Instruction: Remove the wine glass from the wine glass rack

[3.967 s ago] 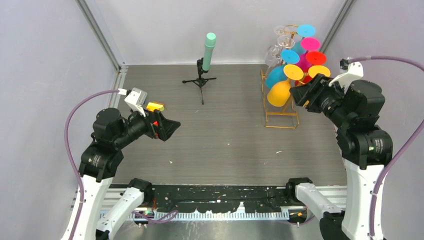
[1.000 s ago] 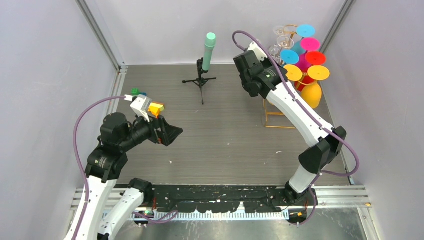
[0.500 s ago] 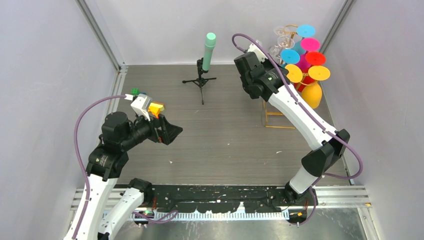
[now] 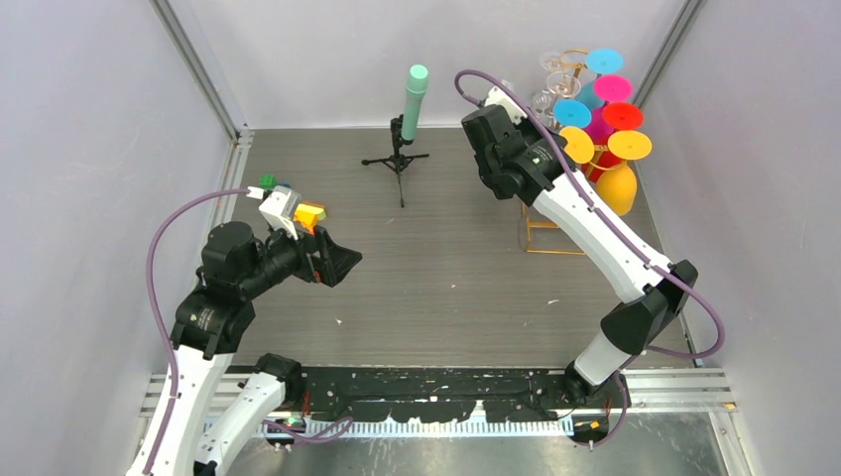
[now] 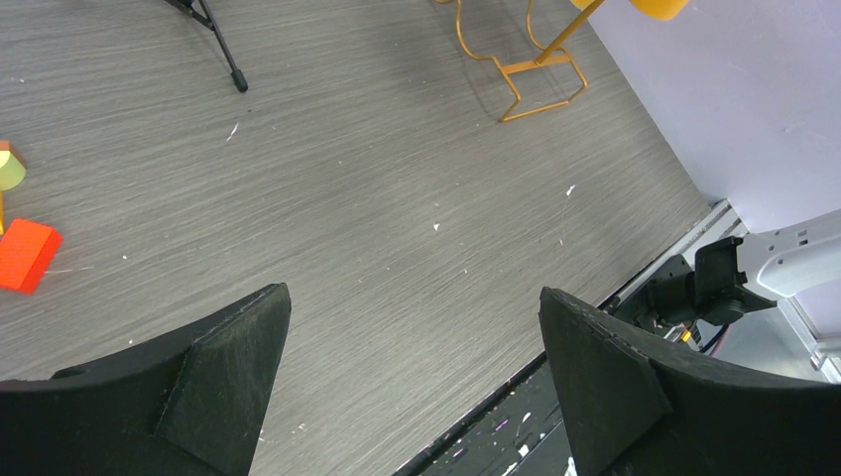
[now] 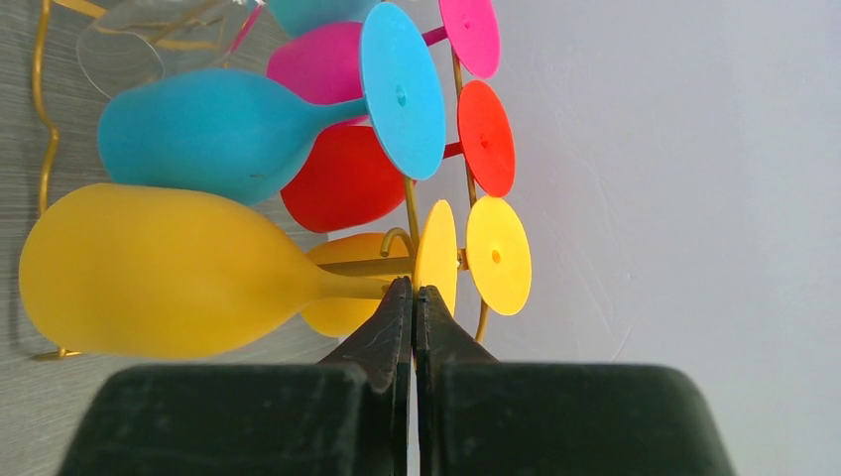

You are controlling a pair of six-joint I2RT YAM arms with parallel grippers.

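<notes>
Grasping is the step in hand. The right gripper (image 6: 413,293) has its jaws pressed together at the stem of the yellow wine glass (image 6: 149,273), just beside its foot (whether the thin stem is truly pinched cannot be told). The glass hangs on the gold wine glass rack (image 6: 410,213) at the table's (image 4: 446,278) far right corner. The left gripper (image 5: 413,297) hovers spread wide over the near left. Next, probably, the stem must slide off its hook without knocking the neighbouring glasses.

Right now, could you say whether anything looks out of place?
The right gripper has its jaws shut at the yellow wine glass's stem, which seems to sit beyond the tips, not between them. A stray red block lies on the table.
</notes>
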